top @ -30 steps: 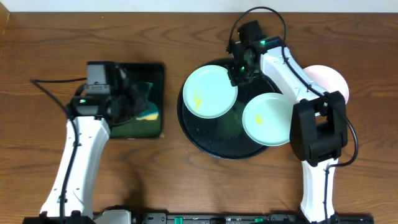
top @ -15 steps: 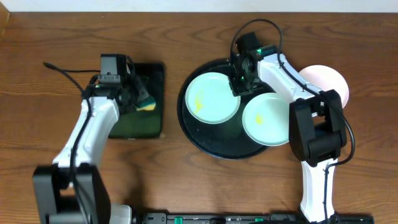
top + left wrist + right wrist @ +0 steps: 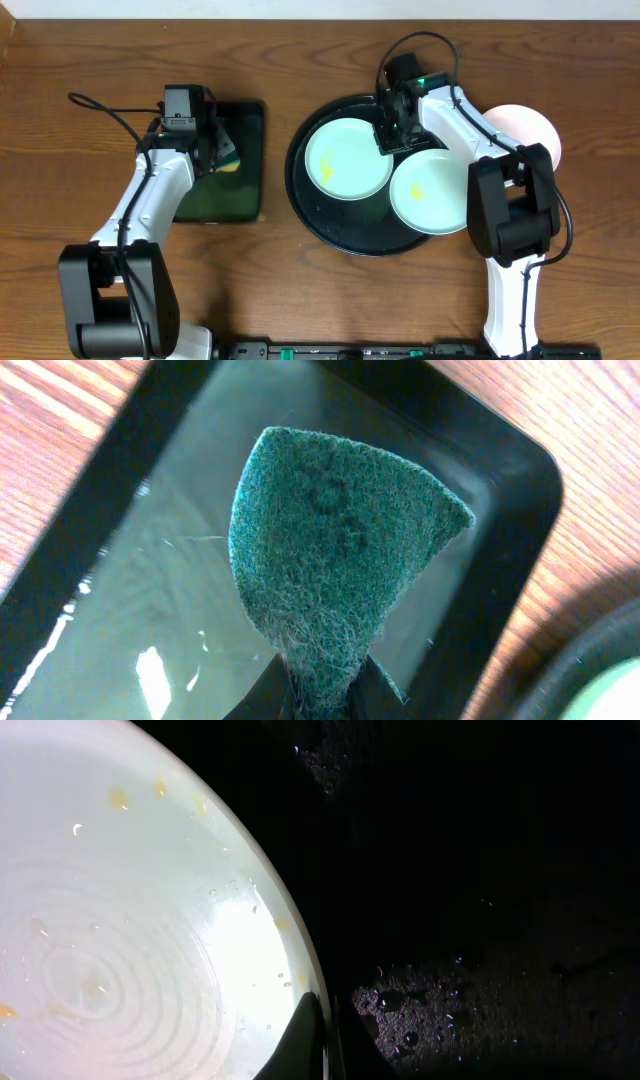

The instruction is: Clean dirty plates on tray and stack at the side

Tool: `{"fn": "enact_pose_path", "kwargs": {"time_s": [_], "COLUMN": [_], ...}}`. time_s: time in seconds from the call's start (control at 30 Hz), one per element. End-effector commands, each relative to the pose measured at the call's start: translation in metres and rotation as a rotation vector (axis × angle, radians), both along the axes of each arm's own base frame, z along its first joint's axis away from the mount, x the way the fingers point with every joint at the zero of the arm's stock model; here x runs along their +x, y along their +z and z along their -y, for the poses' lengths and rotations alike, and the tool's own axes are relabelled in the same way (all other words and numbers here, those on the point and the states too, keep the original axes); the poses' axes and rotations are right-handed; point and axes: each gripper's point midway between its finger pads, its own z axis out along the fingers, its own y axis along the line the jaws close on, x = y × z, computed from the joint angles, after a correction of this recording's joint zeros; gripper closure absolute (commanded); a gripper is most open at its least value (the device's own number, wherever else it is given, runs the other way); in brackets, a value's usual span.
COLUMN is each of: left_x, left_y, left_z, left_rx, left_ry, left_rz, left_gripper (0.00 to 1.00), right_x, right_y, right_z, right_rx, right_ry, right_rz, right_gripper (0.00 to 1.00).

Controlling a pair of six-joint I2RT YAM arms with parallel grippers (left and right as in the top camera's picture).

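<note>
The left arm [image 3: 150, 200] came down over the small dark tray, left pincer [image 3: 318, 682] nipped tight on a green scouring pad [image 3: 335, 550]. The right arm [image 3: 510, 205] came down and toward the front, right pincer [image 3: 318, 1030] closed on a mint plate [image 3: 120, 940] at its rim.

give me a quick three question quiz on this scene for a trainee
1. True or false: the left tool holds a green sponge over the small dark tray.
2. How many plates lie on the round black tray? A one, B two, C three.
3. Fill in: the right tool pinches the left plate by its ___.

Key
1. True.
2. B: the left plate and the right plate. The third plate lies off the tray, to the right.
3. Rim.
</note>
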Motion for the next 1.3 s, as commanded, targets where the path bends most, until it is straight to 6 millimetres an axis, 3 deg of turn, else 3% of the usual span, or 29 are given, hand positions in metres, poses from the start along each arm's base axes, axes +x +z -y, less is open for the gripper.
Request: {"fn": "enact_pose_path", "kwargs": {"time_s": [0.0,0.13,0.23,0.33,0.57,0.67,0.77,1.03,1.17,1.27], "left_x": [0.001,-0.001,-0.001,0.004,0.011,0.010,0.007,0.005,0.009,0.011], "left_y": [-0.013,-0.039,-0.045,-0.035,0.016,0.025,0.017,-0.041,-0.044,-0.043], "left_z": [-0.012,-0.008,-0.009,-0.009,-0.010,-0.010,-0.014,-0.017,-0.017,-0.017], "left_rx": [0.046,0.027,0.028,0.029,0.041,0.042,0.060,0.073,0.074,0.073], "left_ry": [0.037,0.026,0.025,0.023,0.010,0.010,0.020,0.024,0.024,0.024], "left_rz": [-0.027,-0.089,-0.102,-0.070,0.056,0.077,0.050,-0.083,-0.075,-0.064], "left_gripper": [0.87,0.83,0.49,0.43,0.41,0.41,0.41,0.41,0.41,0.52], "right_x": [0.000,-0.001,-0.002,-0.002,-0.002,-0.002,-0.002,-0.004,-0.005,-0.005], "right_y": [0.008,0.008,0.008,0.008,0.008,0.008,0.008,0.008,0.008,0.008], "right_z": [-0.007,-0.017,-0.020,-0.021,-0.021,-0.021,-0.021,-0.020,-0.019,-0.019], "right_rx": [-0.015,-0.011,-0.011,-0.011,-0.011,-0.011,-0.011,-0.015,-0.017,-0.021], "right_ry": [0.038,0.059,0.066,0.067,0.067,0.067,0.067,0.068,0.072,0.075], "right_rz": [0.033,0.044,0.044,0.044,0.045,0.045,0.045,0.035,0.033,0.034], "right_gripper": [0.99,0.99,0.99,0.99,0.99,0.99,0.99,0.99,0.99,0.99]}}
